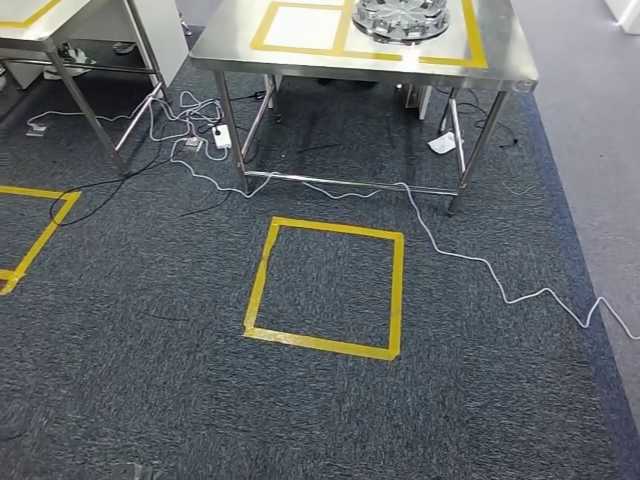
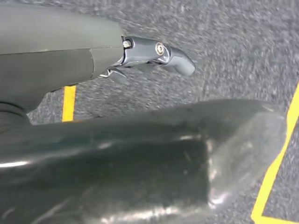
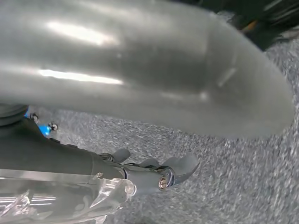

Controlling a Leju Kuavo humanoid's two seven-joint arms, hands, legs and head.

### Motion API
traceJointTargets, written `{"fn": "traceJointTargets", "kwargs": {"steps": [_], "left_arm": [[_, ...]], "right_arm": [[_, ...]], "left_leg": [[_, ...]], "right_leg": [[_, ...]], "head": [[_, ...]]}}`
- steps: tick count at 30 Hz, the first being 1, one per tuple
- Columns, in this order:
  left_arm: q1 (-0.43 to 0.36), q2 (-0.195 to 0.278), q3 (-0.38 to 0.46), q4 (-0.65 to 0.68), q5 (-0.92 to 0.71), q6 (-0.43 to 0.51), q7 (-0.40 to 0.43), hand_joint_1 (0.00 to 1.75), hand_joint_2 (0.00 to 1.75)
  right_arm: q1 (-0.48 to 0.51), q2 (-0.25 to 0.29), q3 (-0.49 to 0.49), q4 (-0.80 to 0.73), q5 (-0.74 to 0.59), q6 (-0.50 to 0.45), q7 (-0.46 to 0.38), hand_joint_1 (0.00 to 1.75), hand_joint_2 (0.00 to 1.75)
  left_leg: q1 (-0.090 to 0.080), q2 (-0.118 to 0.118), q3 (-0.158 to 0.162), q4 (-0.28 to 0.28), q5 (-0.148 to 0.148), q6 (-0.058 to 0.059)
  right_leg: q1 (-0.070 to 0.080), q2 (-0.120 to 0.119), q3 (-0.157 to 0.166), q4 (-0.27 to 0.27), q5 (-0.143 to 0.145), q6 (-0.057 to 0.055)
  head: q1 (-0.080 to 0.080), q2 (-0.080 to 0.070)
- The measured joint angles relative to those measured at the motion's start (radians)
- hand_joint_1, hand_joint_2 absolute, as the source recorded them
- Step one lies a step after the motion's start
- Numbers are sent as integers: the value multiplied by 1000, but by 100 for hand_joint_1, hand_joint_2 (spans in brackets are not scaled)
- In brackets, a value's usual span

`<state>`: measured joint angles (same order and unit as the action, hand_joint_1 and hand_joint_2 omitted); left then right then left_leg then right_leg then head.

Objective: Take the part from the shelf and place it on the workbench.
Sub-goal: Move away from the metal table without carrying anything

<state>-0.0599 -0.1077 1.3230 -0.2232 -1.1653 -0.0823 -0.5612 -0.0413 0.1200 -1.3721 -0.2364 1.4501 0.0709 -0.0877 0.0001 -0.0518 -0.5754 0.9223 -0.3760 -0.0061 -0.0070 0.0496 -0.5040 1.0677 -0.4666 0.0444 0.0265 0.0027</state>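
A round grey metal part (image 1: 400, 18) lies on the steel workbench (image 1: 498, 62) at the far side of the head view, inside a yellow taped outline. My left hand (image 2: 141, 144) hangs over the dark carpet; its thick thumb and its darker fingers (image 2: 169, 55) stretch out apart with nothing between them. My right hand (image 3: 141, 74) also hangs over the carpet, fingers (image 3: 176, 170) extended below the thumb and holding nothing. A bit of clear plastic (image 3: 63, 198) sits by the right wrist.
A yellow taped square (image 1: 326, 288) marks the carpet in front of the workbench. A white cable (image 1: 453, 252) snakes across the floor past the bench legs to a power strip (image 1: 221, 136). A second steel table (image 1: 45, 25) stands far left.
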Motion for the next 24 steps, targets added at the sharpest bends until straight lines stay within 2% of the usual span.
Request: {"fn": "traceJointTargets", "kwargs": {"steps": [1, 2, 4, 5, 6, 7, 9, 10, 11, 12, 13, 14, 15, 16, 17, 18, 19, 20, 22, 23, 24], "left_arm": [[-2, 0, 0, 0, 0, 1, 0, 0, 0], [-3, 1, 0, 0, 0, 2, 0, 0, 0], [0, 2, 0, 0, 0, 3, 0, 0, 0], [4, 3, 0, 0, 0, 3, 0, 0, 0], [6, 3, 0, 0, 0, 3, 0, 0, 0], [7, 3, 0, 0, 0, 3, 0, 0, 0], [7, 1, 0, 0, 0, 3, 0, 0, 0], [7, 1, 0, 0, 0, 4, 1, 0, 0], [8, 1, 0, 0, 0, 4, 1, 0, 0], [9, 1, 0, 0, 0, 4, 2, 0, 0], [10, 2, 0, 0, 0, 5, 2, 0, 0], [10, 2, 0, 0, 0, 6, 2, 0, 0], [9, 3, 0, 0, 0, 6, 2, 0, 0], [8, 3, 0, 0, 0, 7, 2, 0, 0], [8, 3, 1, 0, 0, 8, 3, 0, 0], [8, 3, 1, 0, 1, 9, 3, 0, 0], [9, 3, 1, 0, 1, 10, 3, 0, 0], [11, 3, 2, 0, 2, 11, 3, 0, 0], [12, 4, 2, 0, 3, 12, 3, 0, 0], [11, 4, 2, 0, 4, 13, 3, 0, 0], [9, 6, 3, 0, 4, 13, 3, 0, 0]], "right_arm": [[-1, 0, 2, 1, 1, 2, -2, 0, 0], [-1, 0, 4, 1, 2, 4, -4, 0, 0], [-1, 1, 8, 3, 4, 6, -5, 0, 0], [-1, 2, 9, 4, 5, 6, -6, 0, 0], [0, 2, 10, 4, 6, 6, -7, 0, 0], [1, 3, 11, 5, 7, 6, -8, 0, 0], [4, 2, 15, 5, 10, 6, -11, 0, 0], [6, 2, 17, 5, 11, 6, -13, 0, 0], [7, 2, 19, 5, 12, 7, -15, 0, 0], [7, 2, 20, 5, 14, 7, -16, 0, 0], [7, 3, 22, 5, 16, 7, -16, 0, 0], [6, 3, 23, 6, 18, 7, -17, 0, 0], [6, 3, 25, 6, 20, 6, -17, 0, 0], [6, 3, 26, 6, 22, 5, -16, 0, 0], [6, 3, 26, 6, 24, 3, -16, 0, 0], [5, 2, 28, 6, 27, 0, -15, 0, 0], [4, 2, 30, 6, 29, -3, -13, 0, 0], [2, 2, 32, 6, 31, -7, -11, 0, 0], [2, 2, 39, 6, 36, -13, -4, 0, 0], [3, 1, 41, 7, 37, -15, -1, 0, 0], [5, 1, 43, 7, 39, -15, 1, 0, 0]], "left_leg": [[-1, -8, -7, 3, 8, -5], [-2, -16, -13, 5, 16, -11], [0, -30, -22, 8, 27, -22], [2, -24, -29, 17, 19, -27], [3, -11, -42, 44, -6, -31], [4, 8, -62, 93, -47, -35], [6, 34, -115, 236, -140, -44], [7, 37, -132, 294, -166, -47], [7, 39, -134, 323, -172, -48], [7, 40, -116, 313, -159, -48], [7, 46, -79, 266, -134, -46], [7, 62, -32, 197, -107, -44], [5, 89, 16, 126, -85, -42], [2, 112, 48, 73, -73, -37], [0, 128, 65, 41, -72, -31], [-2, 130, 66, 31, -76, -24], [-1, 119, 62, 29, -79, -16], [1, 107, 59, 28, -79, -10], [5, 85, 54, 26, -74, 1], [5, 74, 52, 26, -72, 5], [4, 61, 49, 27, -70, 9]], "right_leg": [[-1, 16, 42, -65, -22, -4], [-1, 22, 64, -104, -43, -9], [0, 3, 61, -115, -48, -22], [0, -9, 57, -114, -43, -31], [-1, -21, 51, -114, -37, -39], [-2, -33, 45, -115, -30, -44], [1, -60, 31, -114, -20, -48], [2, -73, 25, -113, -16, -48], [3, -86, 20, -112, -13, -47], [3, -98, 17, -112, -11, -45], [3, -110, 17, -111, -9, -43], [4, -121, 18, -109, -9, -41], [6, -132, 16, -106, -10, -37], [10, -143, 14, -102, -12, -33], [14, -153, 13, -98, -14, -28], [18, -164, 12, -95, -15, -23], [18, -174, 14, -93, -17, -18], [17, -167, 13, -88, -22, -11], [13, -117, -10, -34, -60, 1], [11, -84, -37, 27, -93, 5], [10, -65, -73, 102, -129, 6]], "head": [[0, 0], [-1, 0], [-1, 0], [-2, 0], [-5, 0], [-8, 0], [-14, 0], [-14, 0], [-14, 0], [-14, 0], [-14, 0], [-14, 0], [-15, 0], [-15, 0], [-15, 0], [-14, 0], [-12, 0], [-10, 0], [-6, 0], [-3, 0], [-2, 0]]}}
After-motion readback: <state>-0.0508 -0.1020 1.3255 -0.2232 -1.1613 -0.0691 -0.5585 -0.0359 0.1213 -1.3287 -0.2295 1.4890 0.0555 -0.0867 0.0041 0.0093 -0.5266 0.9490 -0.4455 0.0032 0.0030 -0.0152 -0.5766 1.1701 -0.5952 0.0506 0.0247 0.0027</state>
